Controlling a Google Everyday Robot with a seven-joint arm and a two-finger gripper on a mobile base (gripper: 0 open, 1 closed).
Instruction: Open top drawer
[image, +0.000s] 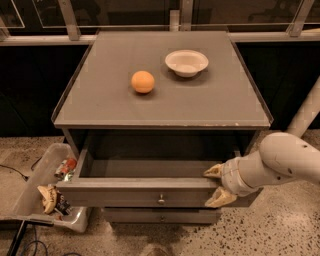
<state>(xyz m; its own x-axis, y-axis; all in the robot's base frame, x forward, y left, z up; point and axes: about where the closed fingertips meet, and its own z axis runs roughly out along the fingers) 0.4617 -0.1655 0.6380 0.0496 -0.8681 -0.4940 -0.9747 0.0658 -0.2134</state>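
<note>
— Starting from the lower left?

— Yes. A clear plastic bin (30, 200) on the floor, full of wrappers and scraps, just beside the grey cabinet (100, 110). No part of the job.

— And the thing to be opened?

— Lower centre of the frame. The top drawer (115, 192), drawn well out from under the cabinet top. Deep grey box inside, bare as far as can be seen. A small round metal knob (161, 199) at the middle of the front. Just beneath, a shorter-fronted lower drawer (130, 216), pushed in, with a like knob.

— On the cabinet top?

— An orange (143, 81) at upper centre, then a white bowl (186, 62) to the right of it, near but not touching. Both well apart from the gripper.

— Where exactly?

— Lower right. The gripper (216, 185), open around the right end of the drawer's front panel: one tan finger over the top edge, the other under the bottom edge. Carried on a white arm (285, 160) leading off the right side.

— Handling, then?

— Probably stiff and boxy, not fragile, and light enough while bare. Likely running on slides. Smooth-looking on the front, so apt to slip under the pads. Truest hold at the centred knob, though small and fiddly. Gripped at one end, liable to rack and bind if tugged askew. Best drawn straight toward the bottom of the frame. Seemingly close to fully open already.
</note>
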